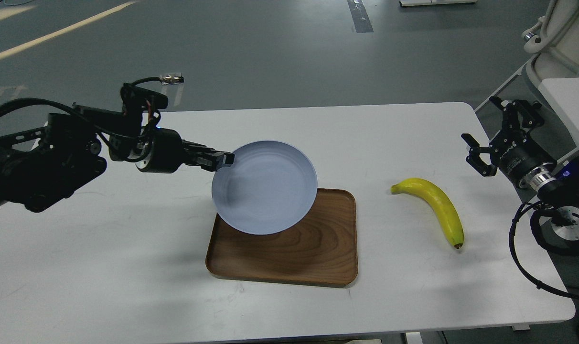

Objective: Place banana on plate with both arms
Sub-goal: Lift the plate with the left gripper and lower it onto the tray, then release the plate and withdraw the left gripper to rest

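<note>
My left gripper (pixel 225 159) is shut on the left rim of the pale blue-grey plate (pixel 265 187). It holds the plate in the air over the brown tray's (pixel 318 248) far half. The plate casts a shadow on the tray. The yellow banana (pixel 437 206) lies on the white table (pixel 103 267) right of the tray, brown tip toward me. My right gripper (pixel 491 132) is open and empty, raised at the table's right edge, up and to the right of the banana.
The brown wood-grain tray sits at the table's middle. A white machine base (pixel 562 43) and another white surface (pixel 576 110) stand past the right edge. My right arm's cables (pixel 523 258) hang at the right.
</note>
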